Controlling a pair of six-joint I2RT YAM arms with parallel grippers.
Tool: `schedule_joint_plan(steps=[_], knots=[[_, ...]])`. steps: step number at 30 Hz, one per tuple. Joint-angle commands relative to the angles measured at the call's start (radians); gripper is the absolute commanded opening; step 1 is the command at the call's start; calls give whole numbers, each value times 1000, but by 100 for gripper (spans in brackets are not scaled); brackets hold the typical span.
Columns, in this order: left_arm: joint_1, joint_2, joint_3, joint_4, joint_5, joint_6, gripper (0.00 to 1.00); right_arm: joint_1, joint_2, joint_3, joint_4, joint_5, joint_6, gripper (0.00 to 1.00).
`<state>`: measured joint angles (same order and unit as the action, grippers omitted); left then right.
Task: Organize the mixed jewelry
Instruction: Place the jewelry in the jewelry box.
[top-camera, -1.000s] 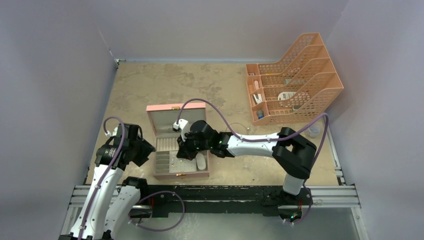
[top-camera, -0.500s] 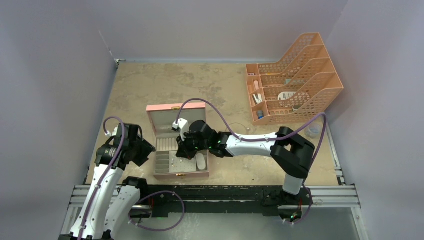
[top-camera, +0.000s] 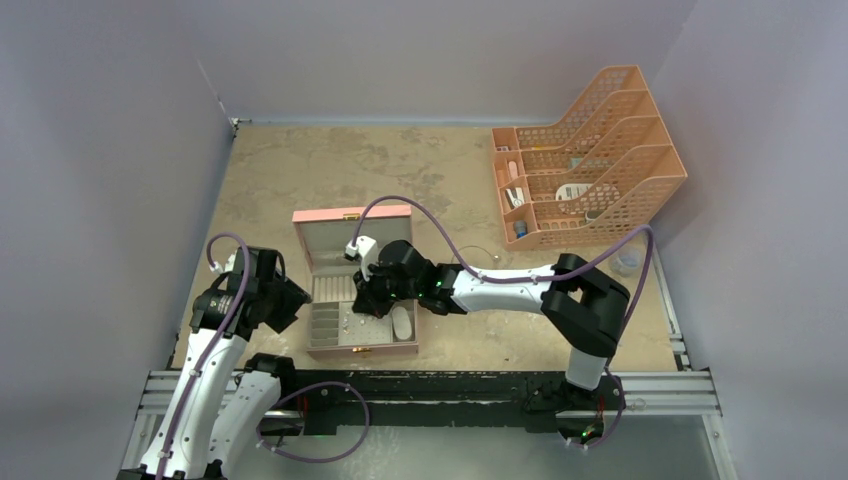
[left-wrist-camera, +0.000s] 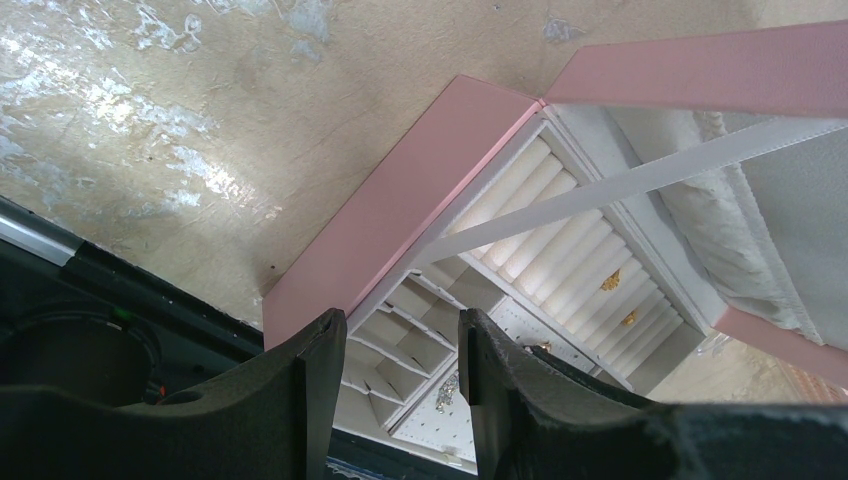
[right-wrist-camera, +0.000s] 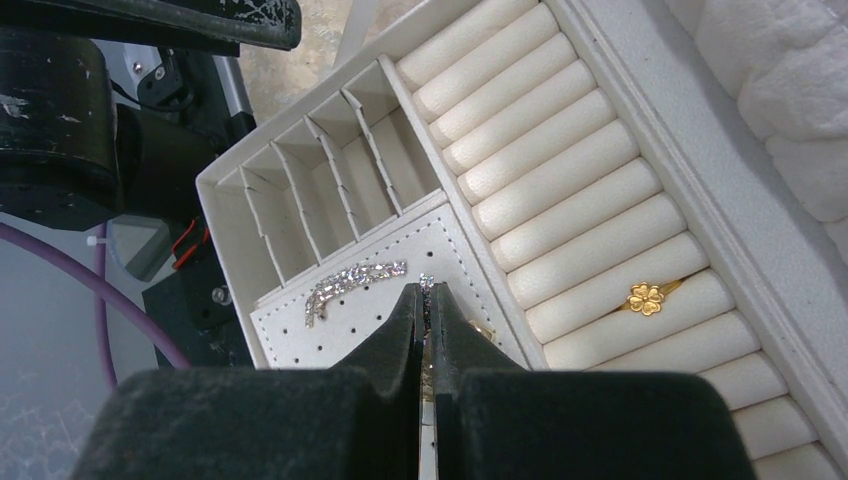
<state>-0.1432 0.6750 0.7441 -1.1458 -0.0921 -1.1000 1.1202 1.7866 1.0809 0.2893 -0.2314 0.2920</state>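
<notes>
The pink box lies open with its lid tilted back. My right gripper is shut on a small sparkling silvery piece, just above the white perforated panel. A silvery chain-like piece lies flat on that panel. A gold flower ring sits between the cream ring rolls. In the top view my right gripper hovers over the box's middle. My left gripper hangs open and empty at the box's left front corner; two gold rings show beyond it.
An orange mesh file rack holding small items stands at the back right. A thin wire hoop lies on the table right of the box. A small clear object sits near the right wall. A metal rail runs along the near edge.
My right gripper has shifted slightly left over the box with the sparkling piece still pinched. The left arm has stayed still.
</notes>
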Motion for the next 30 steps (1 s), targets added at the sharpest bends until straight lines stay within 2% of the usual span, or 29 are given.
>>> schedule_joint_plan(steps=[1,10,30], knots=[[3,0,24,14,-12,-12,44,5,-55,2,8,-54,-12,0],[2,0,24,14,-11,-12,44,6,-72,-18,16,-70,-12,0],[3,-4,24,13,-10,-11,44,4,-32,5,25,-3,4,0]])
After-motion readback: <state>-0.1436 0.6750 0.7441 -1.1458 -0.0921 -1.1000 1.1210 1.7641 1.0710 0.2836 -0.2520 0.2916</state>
